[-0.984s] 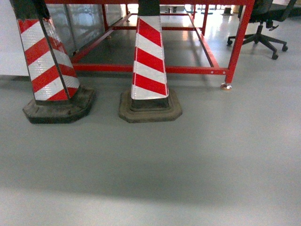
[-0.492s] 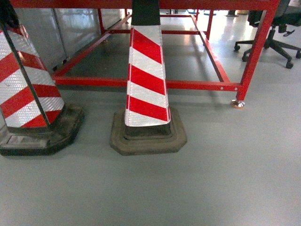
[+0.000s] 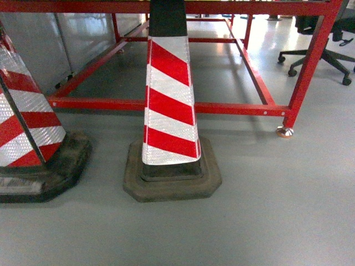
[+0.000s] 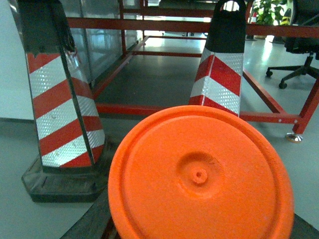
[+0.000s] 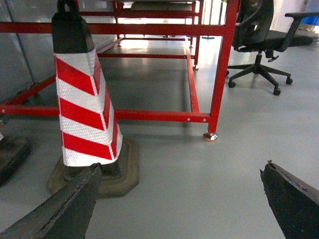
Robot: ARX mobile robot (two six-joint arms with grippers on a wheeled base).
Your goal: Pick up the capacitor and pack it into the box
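An orange round-ended cylinder, the capacitor (image 4: 199, 174), fills the lower half of the left wrist view with its flat end facing the camera. It sits between the dark fingers (image 4: 92, 221) of my left gripper (image 4: 199, 231), which is shut on it. In the right wrist view my right gripper (image 5: 182, 172) stands wide open, with only grey floor between its fingers (image 5: 70, 204). The box is out of view. Neither gripper shows in the head view.
Two red-and-white striped traffic cones on black bases stand close ahead, one in the centre (image 3: 169, 105) and one at the left (image 3: 25, 127). Behind them runs a red metal frame (image 3: 166, 105) with a foot (image 3: 284, 132). A black office chair (image 5: 259, 45) is at the right.
The head view has closed in on the cones: both look larger and lower in the picture. The left cone has slid toward the left edge.
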